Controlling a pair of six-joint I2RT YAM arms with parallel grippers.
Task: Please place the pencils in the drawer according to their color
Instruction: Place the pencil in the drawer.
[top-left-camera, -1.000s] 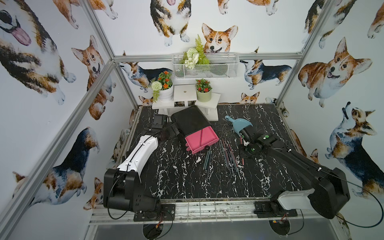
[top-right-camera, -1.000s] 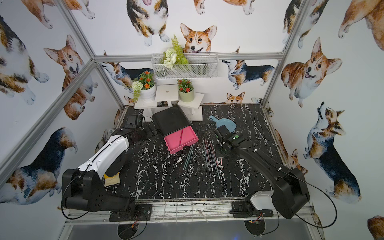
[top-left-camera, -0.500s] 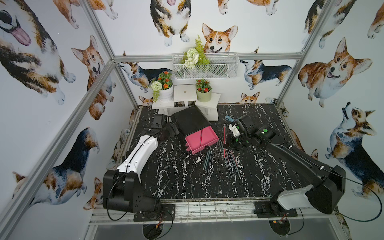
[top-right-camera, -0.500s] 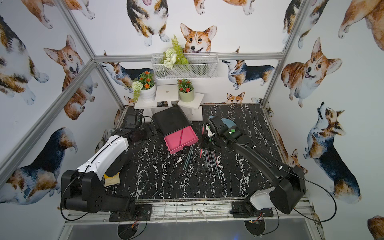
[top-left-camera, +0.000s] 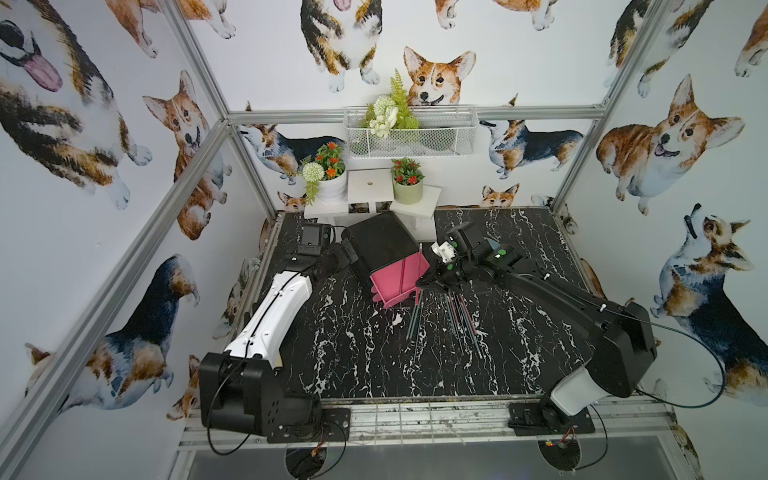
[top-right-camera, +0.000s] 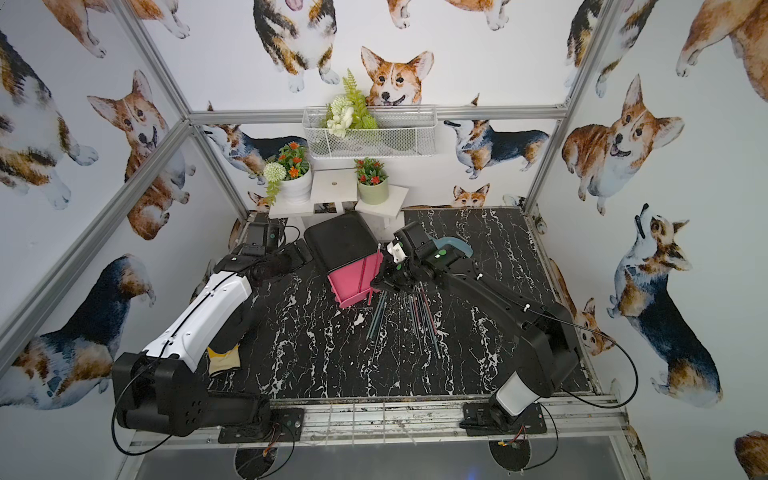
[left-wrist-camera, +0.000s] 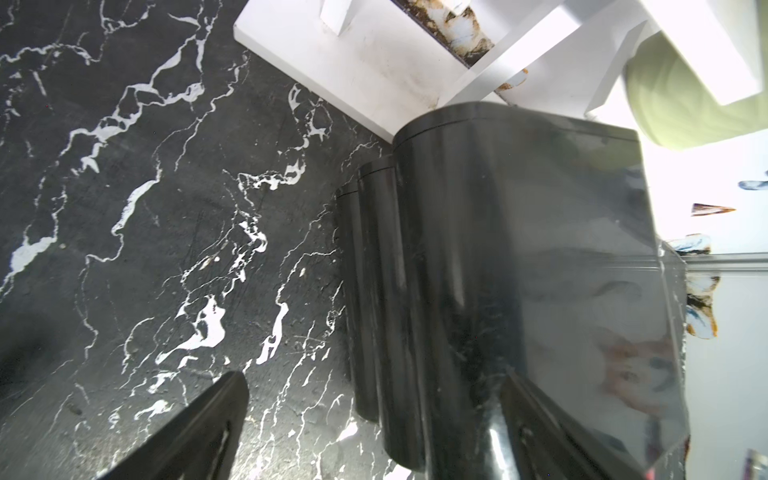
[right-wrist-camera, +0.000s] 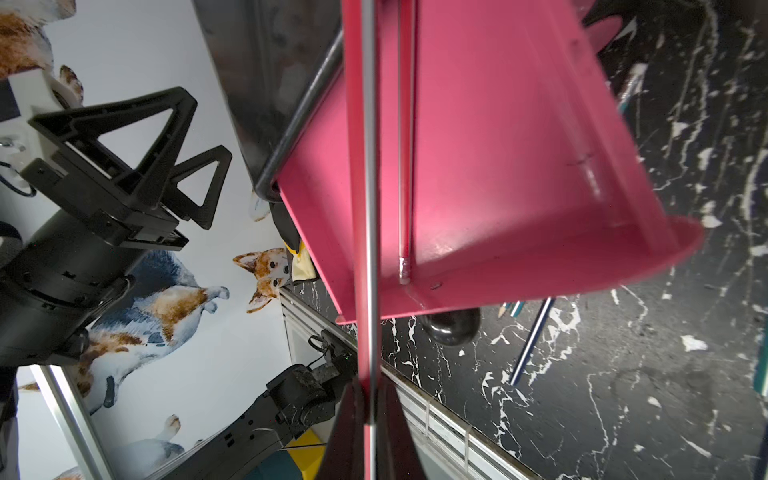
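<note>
- Black marble table (top-left-camera: 365, 365): we see the drawer chest (top-left-camera: 380, 241) at back-centre, w/ one pink drawer (top-left-camera: 392, 286) standing open.
- L gripper (left-wrist-camera: 374, 382): jaws wide apart, holding nothing, just beside the chest's side.
- R gripper (right-wrist-camera: 370, 415): pinched tight on a red pencil (right-wrist-camera: 358, 187), which reaches over the open drawer.
- Loose pencils (top-left-camera: 457, 320): on the table, just front-right of the drawer.
- Second red pencil (right-wrist-camera: 405, 166): lies inside the pink drawer.

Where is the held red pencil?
In the right wrist view the red pencil sits between the jaws of the right gripper, over one side wall of the open pink drawer.
</note>
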